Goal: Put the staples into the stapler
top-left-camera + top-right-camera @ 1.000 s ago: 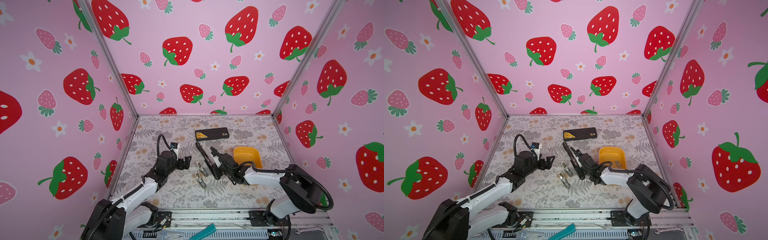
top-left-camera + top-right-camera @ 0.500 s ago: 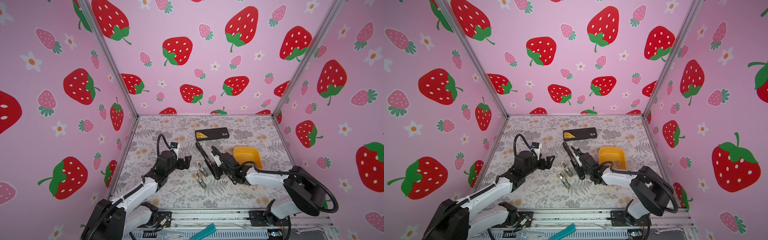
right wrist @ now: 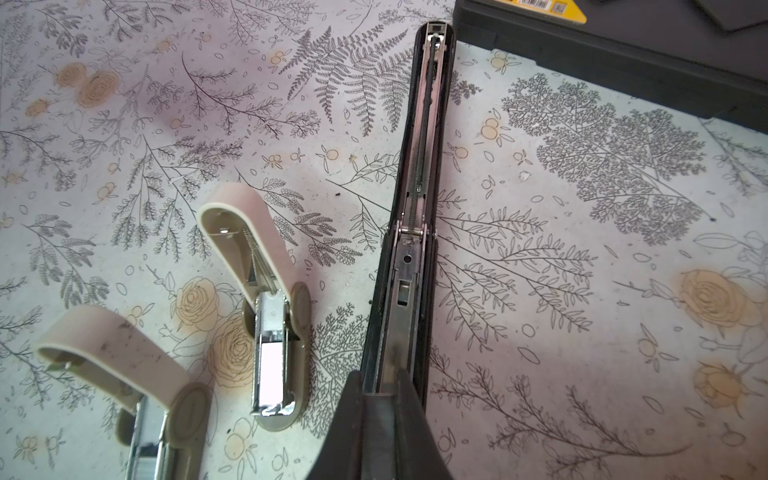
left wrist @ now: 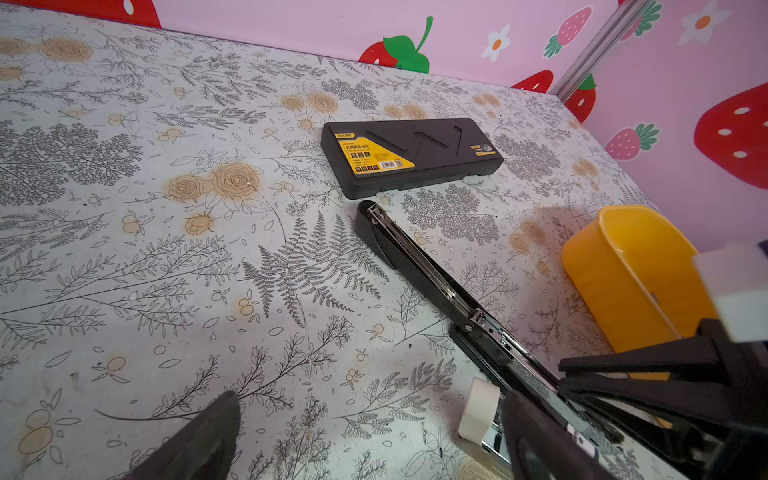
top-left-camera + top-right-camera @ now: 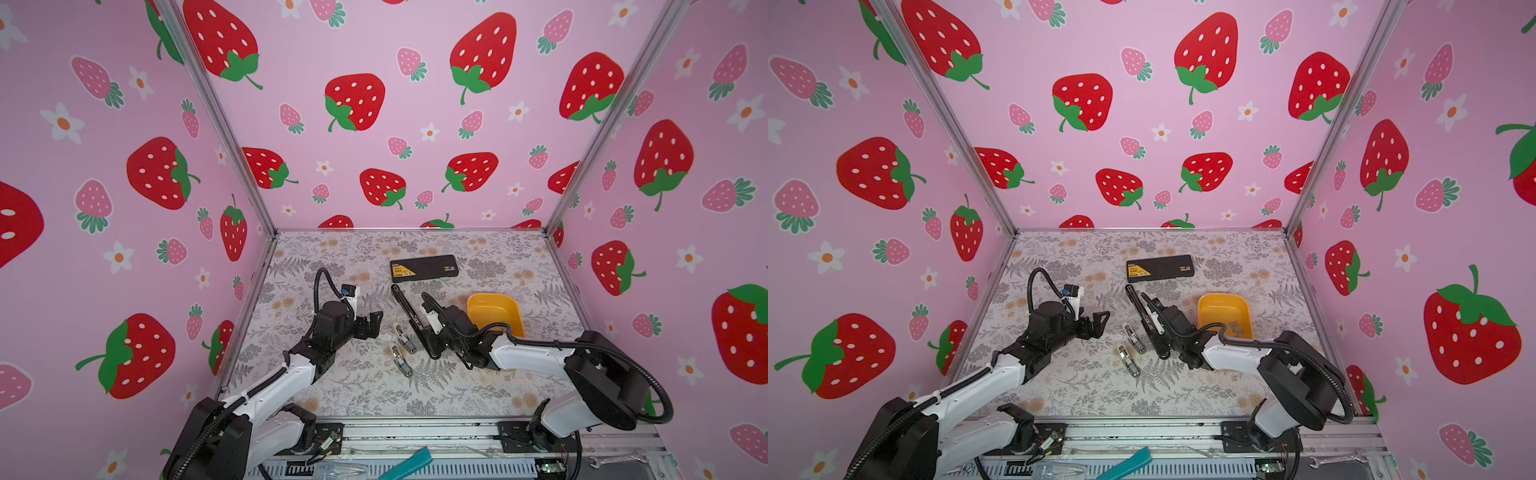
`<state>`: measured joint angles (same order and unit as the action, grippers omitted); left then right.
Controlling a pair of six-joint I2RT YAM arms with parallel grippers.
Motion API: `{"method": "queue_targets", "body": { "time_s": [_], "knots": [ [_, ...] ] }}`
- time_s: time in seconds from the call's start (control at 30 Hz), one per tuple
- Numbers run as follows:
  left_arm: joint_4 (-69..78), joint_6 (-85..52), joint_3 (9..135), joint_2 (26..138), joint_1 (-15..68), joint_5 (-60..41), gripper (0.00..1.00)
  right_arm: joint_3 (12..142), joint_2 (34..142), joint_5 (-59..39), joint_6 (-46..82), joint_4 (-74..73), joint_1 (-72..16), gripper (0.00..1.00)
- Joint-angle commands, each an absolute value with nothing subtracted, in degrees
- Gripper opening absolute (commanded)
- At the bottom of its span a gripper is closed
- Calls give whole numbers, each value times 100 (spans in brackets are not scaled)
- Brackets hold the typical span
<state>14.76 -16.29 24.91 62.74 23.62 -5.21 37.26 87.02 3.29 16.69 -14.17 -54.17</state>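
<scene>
The black stapler lies flat and opened out at mid-table, its metal channel facing up. My right gripper sits over the stapler's near end, shut on a flat grey strip of staples that points along the channel. More staples lie as small grey bits in the yellow tray. My left gripper hovers left of the stapler, open and empty, with bare table between its fingers.
Two small beige staplers lie open between the grippers, close to the black one. A black box with a yellow label lies just beyond the stapler's far tip. The yellow tray stands right of the right gripper.
The right gripper has hardly moved over the stapler. The left arm has not moved.
</scene>
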Motion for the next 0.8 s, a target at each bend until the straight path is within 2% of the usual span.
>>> {"method": "queue_targets", "body": {
  "time_s": [0.0, 0.77],
  "knots": [
    [1557, -1607, 2724, 6308, 2342, -610, 99, 3850, 8815, 316, 1683, -1484, -5458, 11],
    [1569, -1608, 2725, 6324, 2340, -627, 99, 3806, 8773, 457, 1684, -1478, -5460, 10]
  ]
}}
